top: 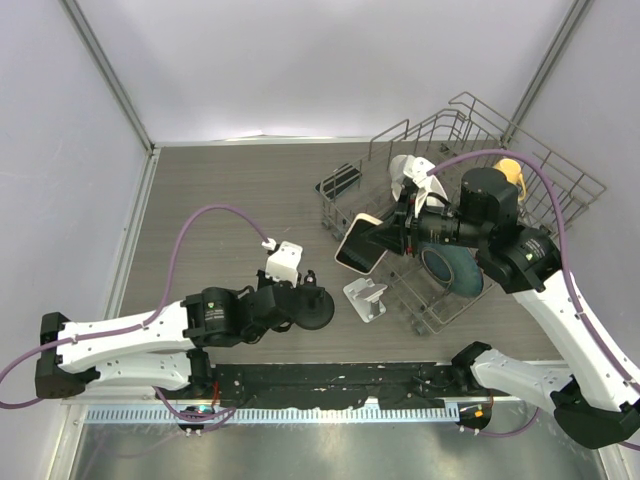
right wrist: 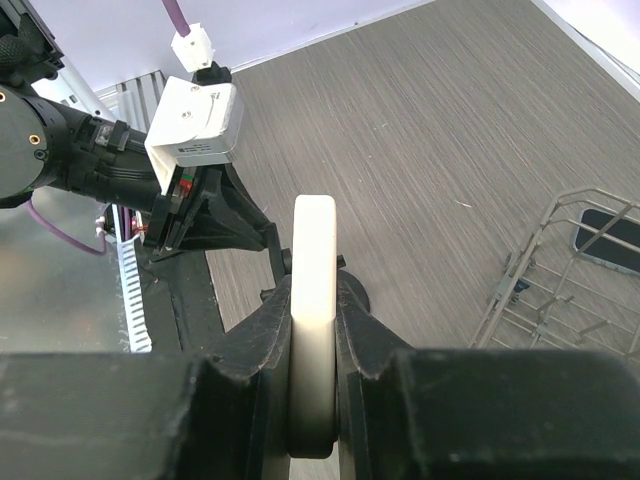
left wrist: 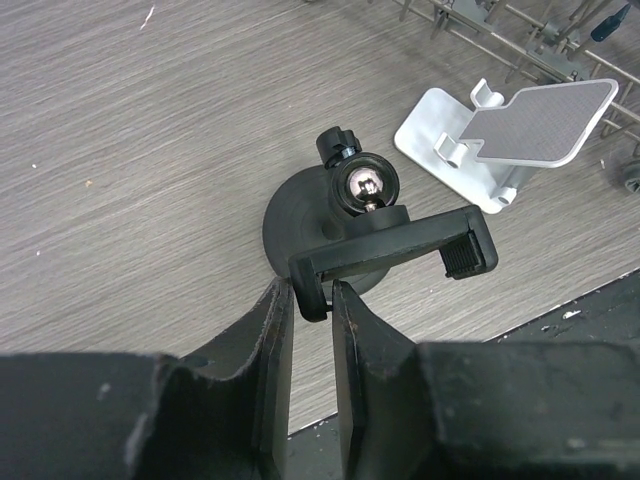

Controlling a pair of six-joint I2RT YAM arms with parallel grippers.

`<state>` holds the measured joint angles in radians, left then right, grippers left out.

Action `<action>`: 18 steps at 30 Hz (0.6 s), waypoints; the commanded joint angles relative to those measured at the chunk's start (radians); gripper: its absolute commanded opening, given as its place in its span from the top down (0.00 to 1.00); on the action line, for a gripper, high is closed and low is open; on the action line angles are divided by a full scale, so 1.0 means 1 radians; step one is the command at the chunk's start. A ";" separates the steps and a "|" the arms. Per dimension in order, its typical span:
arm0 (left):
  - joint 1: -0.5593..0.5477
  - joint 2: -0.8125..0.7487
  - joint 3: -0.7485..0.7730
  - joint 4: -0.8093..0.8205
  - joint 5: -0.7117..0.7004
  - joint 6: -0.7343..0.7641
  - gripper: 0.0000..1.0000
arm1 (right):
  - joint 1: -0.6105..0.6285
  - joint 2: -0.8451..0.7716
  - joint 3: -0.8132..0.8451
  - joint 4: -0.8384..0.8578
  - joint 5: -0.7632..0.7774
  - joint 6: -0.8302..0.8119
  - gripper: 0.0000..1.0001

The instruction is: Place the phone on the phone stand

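- The right gripper (top: 381,238) is clamped on the phone (top: 360,245), held clear of the table just right of centre in the overhead view. The cream case stands out to the left of the fingers.
- In the right wrist view the phone (right wrist: 313,240) is edge-on and upright, pinched between both fingers (right wrist: 268,330) at bottom centre.
- The white phone stand (top: 365,298) sits on the table just below the phone in the overhead frame, apart from it, with the wire rack (top: 560,195) to its right.
- The left gripper (top: 293,300), left of centre, meets a black clamp holder (top: 314,308) beside the stand.
- In the left wrist view the left gripper's (left wrist: 312,300) jaws stand narrowly apart on either side of the end of the holder's bracket (left wrist: 395,250). Whether they actually pinch it cannot be told.
- The white phone stand (left wrist: 500,140) lies at the upper right of that view, well beyond the fingertips.
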<state>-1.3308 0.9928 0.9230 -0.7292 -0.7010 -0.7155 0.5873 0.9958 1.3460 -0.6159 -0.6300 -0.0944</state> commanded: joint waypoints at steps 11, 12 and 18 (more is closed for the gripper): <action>-0.004 0.012 -0.018 0.080 -0.037 0.022 0.67 | 0.022 0.003 0.025 0.067 0.007 0.022 1.00; -0.005 0.013 -0.019 0.085 -0.038 0.022 0.68 | 0.025 0.003 0.028 0.065 0.007 0.021 1.00; -0.005 0.018 -0.023 0.097 -0.049 0.031 0.74 | 0.037 0.009 0.031 0.061 0.018 0.019 1.00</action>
<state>-1.3308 1.0050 0.9043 -0.6899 -0.7162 -0.6937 0.6136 1.0107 1.3460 -0.6216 -0.6178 -0.0944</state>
